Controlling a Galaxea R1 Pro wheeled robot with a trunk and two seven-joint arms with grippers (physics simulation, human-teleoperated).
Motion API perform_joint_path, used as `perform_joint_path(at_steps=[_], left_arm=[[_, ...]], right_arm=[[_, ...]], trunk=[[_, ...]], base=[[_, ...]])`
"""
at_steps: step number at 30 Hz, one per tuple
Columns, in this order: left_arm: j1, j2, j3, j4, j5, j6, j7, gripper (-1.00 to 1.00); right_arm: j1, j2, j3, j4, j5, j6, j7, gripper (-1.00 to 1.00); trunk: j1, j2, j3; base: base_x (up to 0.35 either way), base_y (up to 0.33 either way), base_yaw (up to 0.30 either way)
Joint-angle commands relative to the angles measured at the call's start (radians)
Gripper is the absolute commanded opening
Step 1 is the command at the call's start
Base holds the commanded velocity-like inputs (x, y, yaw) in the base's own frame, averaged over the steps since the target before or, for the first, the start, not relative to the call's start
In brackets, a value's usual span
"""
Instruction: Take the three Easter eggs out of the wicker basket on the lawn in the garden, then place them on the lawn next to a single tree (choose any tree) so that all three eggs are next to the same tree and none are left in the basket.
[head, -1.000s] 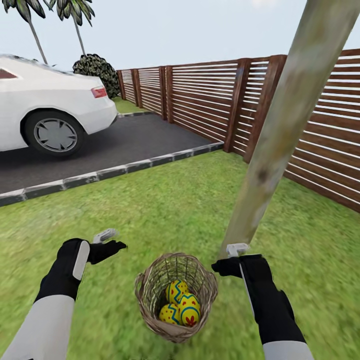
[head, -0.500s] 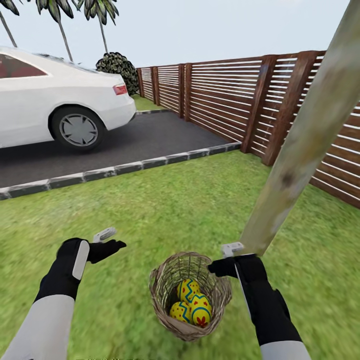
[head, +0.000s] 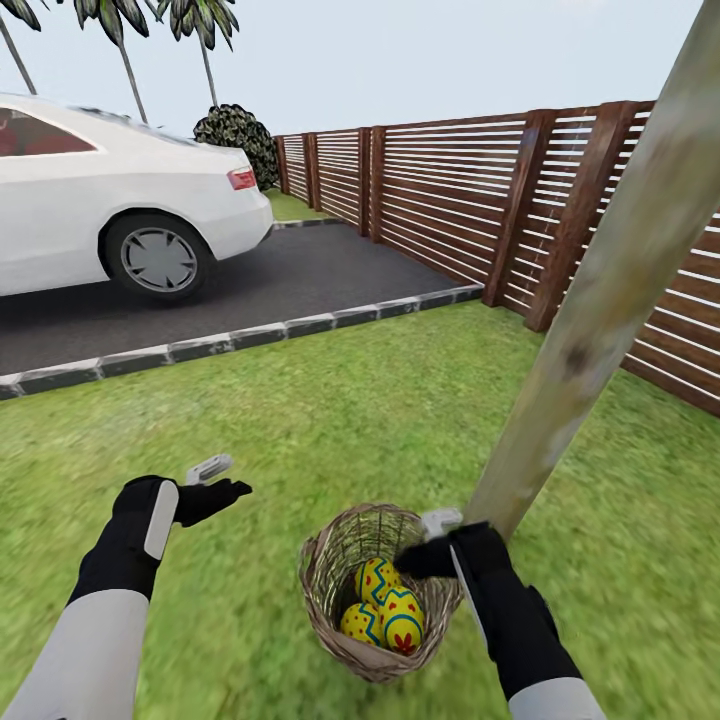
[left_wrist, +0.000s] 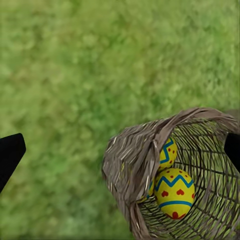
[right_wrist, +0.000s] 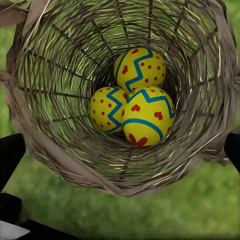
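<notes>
The wicker basket (head: 335, 585) stands on the lawn (head: 350, 420) at the foot of the leaning tree (head: 600, 300). Three yellow Easter eggs with blue zigzags and red marks lie in it: one (head: 377, 579) at the back, one (head: 403, 622) in front, one (head: 357, 623) to its left. My right gripper (head: 417, 548) hangs open over the basket's right rim. In the right wrist view the eggs (right_wrist: 147, 116) lie straight below, inside the basket (right_wrist: 45, 130). My left gripper (head: 215, 482) is open above the grass, left of the basket (left_wrist: 127, 162).
A dark driveway edged with grey kerb stones (head: 230, 340) crosses behind the lawn, with a white car (head: 110, 200) parked on it. A brown slatted fence (head: 450, 190) runs along the right side and back. Open grass stretches around the tree's base.
The view swung at first, shifting the whole scene. Since then my right gripper has moved left from beside the trunk's foot to over the basket's right rim. The left arm has kept still.
</notes>
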Motion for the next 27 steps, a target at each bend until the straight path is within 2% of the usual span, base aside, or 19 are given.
perform_joint_path(at_steps=[1, 3, 6, 8, 16, 19, 22, 27], left_arm=[[-0.001, -0.001, 0.002, -0.001, -0.002, 0.005, -0.005, 1.00], [-0.001, -0.003, 0.002, -0.002, -0.002, 0.005, -0.006, 1.00], [-0.001, -0.004, 0.002, -0.002, -0.001, 0.005, -0.007, 1.00], [-0.001, -0.004, 0.002, -0.002, -0.001, 0.005, -0.007, 1.00], [-0.001, -0.008, 0.002, 0.001, -0.001, 0.005, -0.007, 1.00], [-0.001, -0.008, 0.002, 0.000, -0.001, 0.005, -0.008, 1.00], [-0.001, -0.008, 0.002, -0.002, -0.001, 0.005, -0.008, 1.00], [-0.001, -0.009, 0.002, -0.002, -0.001, 0.005, -0.008, 1.00]], right_arm=[[-0.001, 0.000, 0.000, 0.004, 0.010, 0.003, 0.008, 1.00], [-0.001, 0.000, 0.010, 0.013, 0.010, 0.004, 0.008, 1.00], [-0.001, 0.001, 0.105, 0.041, 0.001, 0.005, 0.007, 1.00], [-0.001, 0.002, 0.125, 0.050, 0.000, 0.005, 0.007, 1.00], [-0.005, 0.003, 0.135, 0.073, 0.001, 0.006, 0.006, 1.00], [-0.031, 0.004, 0.135, 0.117, 0.001, 0.006, 0.005, 1.00], [-0.046, 0.003, 0.134, 0.127, 0.004, 0.004, -0.035, 1.00], [-0.179, 0.002, 0.110, 0.214, -0.002, 0.004, -0.049, 1.00]], trunk=[[0.000, 0.000, -0.001], [0.000, 0.000, -0.001], [0.000, 0.000, -0.001], [0.000, 0.000, -0.001], [0.000, 0.000, -0.001], [0.000, 0.000, -0.001], [0.000, 0.000, -0.001], [0.000, 0.000, -0.001]], base=[[0.000, 0.000, 0.000], [0.000, 0.000, 0.000], [0.000, 0.000, 0.000], [0.000, 0.000, 0.000], [-0.113, 0.090, 0.000], [-0.109, 0.084, 0.000], [-0.008, 0.006, 0.000], [0.000, 0.000, 0.000]])
